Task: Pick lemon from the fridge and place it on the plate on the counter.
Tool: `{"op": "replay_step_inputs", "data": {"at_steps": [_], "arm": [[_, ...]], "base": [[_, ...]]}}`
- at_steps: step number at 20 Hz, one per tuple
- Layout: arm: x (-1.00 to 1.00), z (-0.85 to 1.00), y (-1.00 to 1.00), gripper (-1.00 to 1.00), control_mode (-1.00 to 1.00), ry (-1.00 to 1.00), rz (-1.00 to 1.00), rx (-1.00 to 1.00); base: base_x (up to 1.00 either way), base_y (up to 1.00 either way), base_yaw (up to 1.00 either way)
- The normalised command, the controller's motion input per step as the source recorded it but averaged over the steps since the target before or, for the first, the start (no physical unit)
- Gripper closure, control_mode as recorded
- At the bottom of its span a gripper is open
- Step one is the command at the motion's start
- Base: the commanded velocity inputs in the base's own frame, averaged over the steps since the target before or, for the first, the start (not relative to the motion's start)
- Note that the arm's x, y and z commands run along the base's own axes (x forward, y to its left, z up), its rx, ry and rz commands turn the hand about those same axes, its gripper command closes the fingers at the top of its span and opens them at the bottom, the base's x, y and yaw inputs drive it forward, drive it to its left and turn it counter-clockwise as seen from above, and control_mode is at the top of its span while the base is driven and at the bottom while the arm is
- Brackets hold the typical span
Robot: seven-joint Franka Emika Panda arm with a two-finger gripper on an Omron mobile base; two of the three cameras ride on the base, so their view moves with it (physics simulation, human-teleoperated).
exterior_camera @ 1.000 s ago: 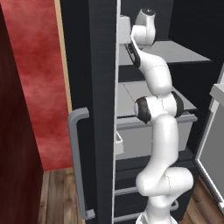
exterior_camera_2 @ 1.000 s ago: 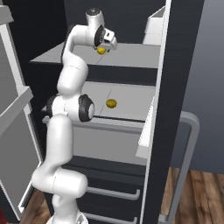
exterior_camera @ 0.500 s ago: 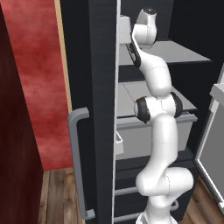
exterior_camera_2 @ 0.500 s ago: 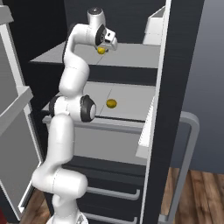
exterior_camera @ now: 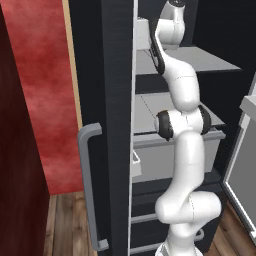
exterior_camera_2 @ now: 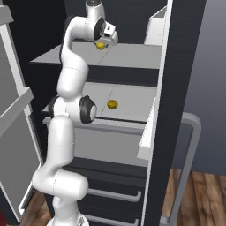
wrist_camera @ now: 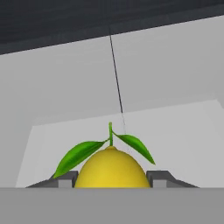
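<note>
Gripper (wrist_camera: 112,183) clamped on the lemon (wrist_camera: 112,168), one dark fingertip (wrist_camera: 65,179) pressed to each side of the fruit at the bottom centre of the hand view. Two green leaves and a short stem standing up from the lemon's top. Pale grey shelf (wrist_camera: 175,127) stretching behind it, with a thin dark seam running up toward the dark band at the top of the frame.

In the right base view, near the top centre: lemon (exterior_camera_2: 101,45) seen as a small bright yellow spot just under the white hand, over the upper shelf (exterior_camera_2: 128,55) of the open fridge (exterior_camera_2: 176,110). Lower, about mid-frame, a duller mustard-yellow ball (exterior_camera_2: 112,104) lying on the next shelf down, well apart from the lemon.

In the left base view: arm reaching up into the fridge's upper shelf at the top right, with the curved grey handle (exterior_camera: 90,190) on the black door at lower left and a red wall (exterior_camera: 45,100) along the left side.
</note>
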Motion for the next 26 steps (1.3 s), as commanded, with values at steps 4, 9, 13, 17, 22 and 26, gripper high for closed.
{"op": "replay_step_inputs", "data": {"at_steps": [4, 9, 13, 17, 22, 26], "arm": [[-0.53, -0.46, -0.17, 1.00, -1.00, -0.14, -0.01, 0.00], [-0.67, -0.42, -0.19, 1.00, -1.00, -0.01, -0.02, 0.00], [-0.92, -0.05, -0.09, 1.00, -1.00, -0.05, -0.01, 0.00], [-0.84, -0.02, 0.00, 1.00, -1.00, -0.07, 0.00, 0.00], [-0.80, -0.07, 0.00, 1.00, -1.00, -0.07, 0.00, 0.00], [-0.74, -0.06, 0.00, 1.00, -1.00, -0.07, 0.00, 0.00]], "base": [[0.00, 0.00, 0.00], [0.00, 0.00, 0.00], [0.00, 0.00, 0.00], [0.00, 0.00, 0.00], [0.00, 0.00, 0.00], [0.00, 0.00, 0.00]]}}
